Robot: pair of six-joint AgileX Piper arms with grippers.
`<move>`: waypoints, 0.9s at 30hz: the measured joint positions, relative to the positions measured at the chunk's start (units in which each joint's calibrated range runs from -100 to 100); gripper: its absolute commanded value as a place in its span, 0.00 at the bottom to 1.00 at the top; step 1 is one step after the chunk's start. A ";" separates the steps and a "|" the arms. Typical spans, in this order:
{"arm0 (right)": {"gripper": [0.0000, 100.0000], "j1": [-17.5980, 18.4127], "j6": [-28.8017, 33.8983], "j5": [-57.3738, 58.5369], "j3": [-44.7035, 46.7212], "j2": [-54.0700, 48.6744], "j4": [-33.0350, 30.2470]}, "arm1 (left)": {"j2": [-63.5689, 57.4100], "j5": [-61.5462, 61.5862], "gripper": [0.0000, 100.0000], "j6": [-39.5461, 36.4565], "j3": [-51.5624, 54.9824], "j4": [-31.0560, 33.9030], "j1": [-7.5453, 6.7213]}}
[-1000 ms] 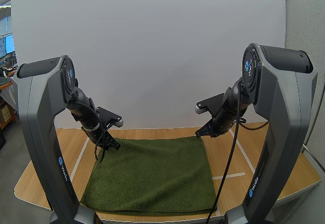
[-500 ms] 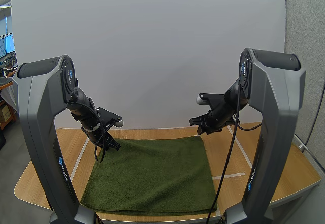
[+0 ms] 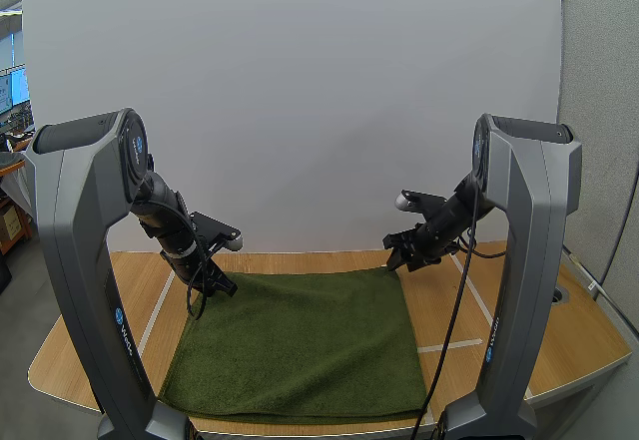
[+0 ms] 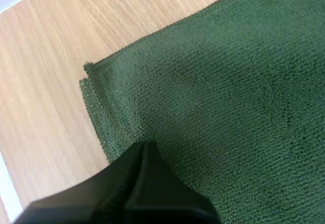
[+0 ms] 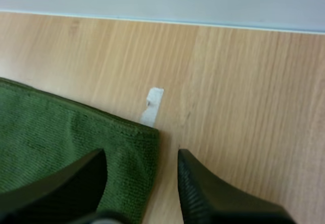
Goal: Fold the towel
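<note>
Green towel (image 3: 300, 345): it lay flat on the wooden table (image 3: 519, 330), between the two arms.
Change at the right: within the last second the right gripper (image 5: 142, 158) had gone up a little from the far right corner, swung inward, and come down near that corner again. Its upper arm stood more upright than before.
Change at the left: none that I could see. The left gripper (image 4: 145, 145) kept its place at the far left corner.
Meaning for the task: I judged that the fold was not yet begun, and that the right side was lining up for its grasp.
State of the right fingers (image 5: 213, 193): open, standing apart, with the towel's corner below and between them.
State of the left fingers (image 4: 167, 183): closed into one dark wedge, the tip over the cloth just beside the corner.
Pose: both forearms sloped down toward the towel's far edge.
Detail: two hems (image 4: 94, 89) lay side by side at the left corner, so the towel was perhaps already doubled.
</note>
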 measured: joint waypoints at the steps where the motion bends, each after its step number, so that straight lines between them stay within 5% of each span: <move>1: 0.72 0.00 -0.19 0.00 0.00 0.34 0.28 | 0.00 0.00 0.00 -0.07 0.00 0.00 0.00; 27: 0.62 1.12 -4.91 0.83 -0.26 3.01 5.81 | 0.00 0.89 0.00 -0.66 0.00 0.21 0.00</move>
